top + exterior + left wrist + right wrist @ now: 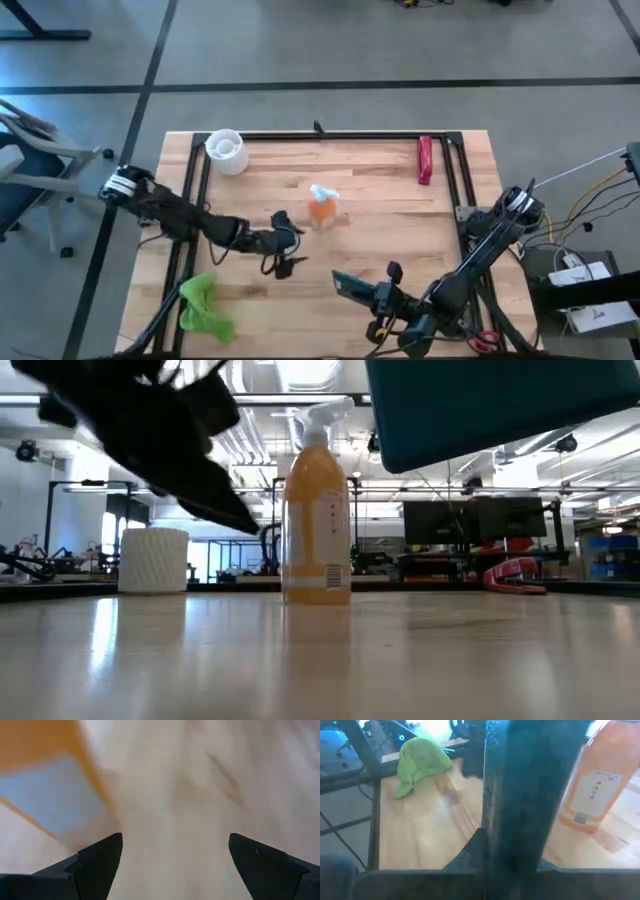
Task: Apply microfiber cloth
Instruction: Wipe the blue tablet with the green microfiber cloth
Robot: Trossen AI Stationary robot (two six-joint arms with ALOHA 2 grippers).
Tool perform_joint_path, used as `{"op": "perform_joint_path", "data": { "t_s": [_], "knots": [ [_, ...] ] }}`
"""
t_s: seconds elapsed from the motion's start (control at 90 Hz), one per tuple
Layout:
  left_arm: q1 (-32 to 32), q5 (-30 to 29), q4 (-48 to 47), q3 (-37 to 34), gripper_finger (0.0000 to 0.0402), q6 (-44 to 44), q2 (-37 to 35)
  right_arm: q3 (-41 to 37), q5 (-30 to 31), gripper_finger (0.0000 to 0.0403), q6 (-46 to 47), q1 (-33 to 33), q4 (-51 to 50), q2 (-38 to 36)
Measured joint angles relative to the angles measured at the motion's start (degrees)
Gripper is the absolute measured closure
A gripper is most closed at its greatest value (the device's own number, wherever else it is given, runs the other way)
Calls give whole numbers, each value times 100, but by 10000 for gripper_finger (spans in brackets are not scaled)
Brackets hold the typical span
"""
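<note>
The lime-green microfiber cloth (203, 306) lies crumpled at the table's near left corner, also seen in the right wrist view (420, 757); no gripper touches it. An orange spray bottle (322, 208) with a white top stands upright mid-table. My left gripper (291, 243) hovers open just left of the bottle, above bare wood (175, 855). My right gripper (372, 293), near the front edge, is shut on a dark rectangular slab (348, 284), which shows high up in the low view (500, 405). My right gripper pinches the slab's end nearest the arm (515, 840) between its two fingers, one on each flat face. The fingers come roughly level from the table's right. The slab reaches out beyond the fingertips toward the left and is lifted clear of the table.
A white ribbed cup (226, 150) stands at the far left and a red tool (425, 160) lies at the far right. A black frame (340, 135) rims the table. Bare wood lies between the cloth and the slab.
</note>
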Motion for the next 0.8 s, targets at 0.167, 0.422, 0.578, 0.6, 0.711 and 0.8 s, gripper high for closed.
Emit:
{"op": "perform_joint_path", "data": {
  "t_s": [0.167,0.422,0.578,0.6,0.711,0.8],
  "knots": [
    [-953,454,-1455,538,53,-1110,-372,-15,1,401,-121,-26,3,0],
    [-2850,465,-2891,1481,53,-3149,-319,-26,0,401,-320,-34,2,0],
    [-3817,506,-3279,1960,53,-4451,-129,-26,0,401,-423,-98,0,0],
    [-3919,519,-3403,2025,53,-4670,-103,-26,2,401,-434,-103,-2,-1],
    [-4360,519,-4230,2271,53,-5964,30,-26,2,401,-532,-144,-2,0],
    [-4596,543,-4827,2400,53,-6670,140,-26,0,401,-627,-171,0,-2]
  ]
}}
